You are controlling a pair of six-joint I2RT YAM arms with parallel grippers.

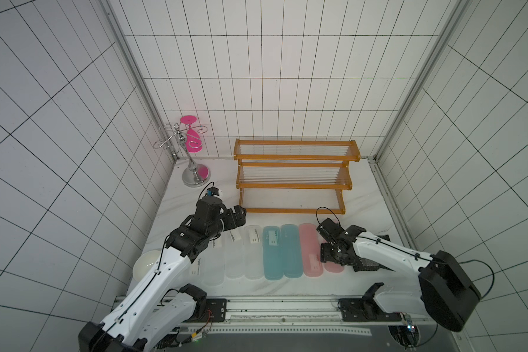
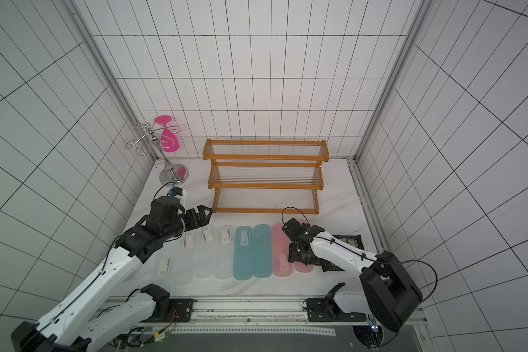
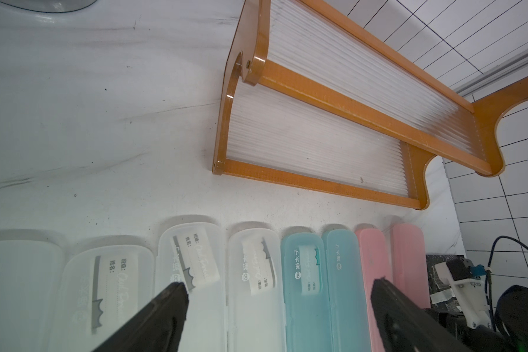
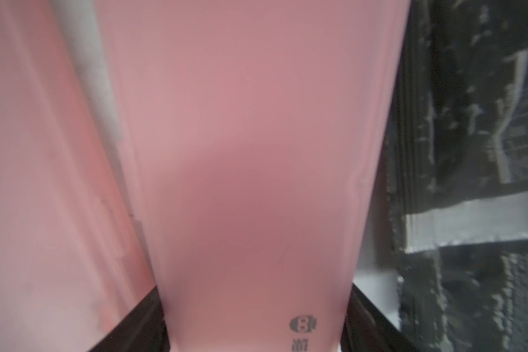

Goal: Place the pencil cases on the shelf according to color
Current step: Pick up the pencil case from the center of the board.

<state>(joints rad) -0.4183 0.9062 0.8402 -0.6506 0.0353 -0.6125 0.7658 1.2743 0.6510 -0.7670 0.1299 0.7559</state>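
Pink case (image 4: 256,152), end of row, pinched in right hand (image 4: 254,289), lying on desk (image 1: 363,195). Left hand (image 3: 278,285) open near clear cases (image 1: 235,259). Shelf (image 1: 296,158) bare, all eight pencil cases (image 1: 273,256) in front of it: nothing sorted yet.

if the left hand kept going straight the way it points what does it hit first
Probably the shelf, at the front left corner of its lowest tier: the open left hand points straight at it in both top views. Depth is unclear, so it could pass just above that front rail.
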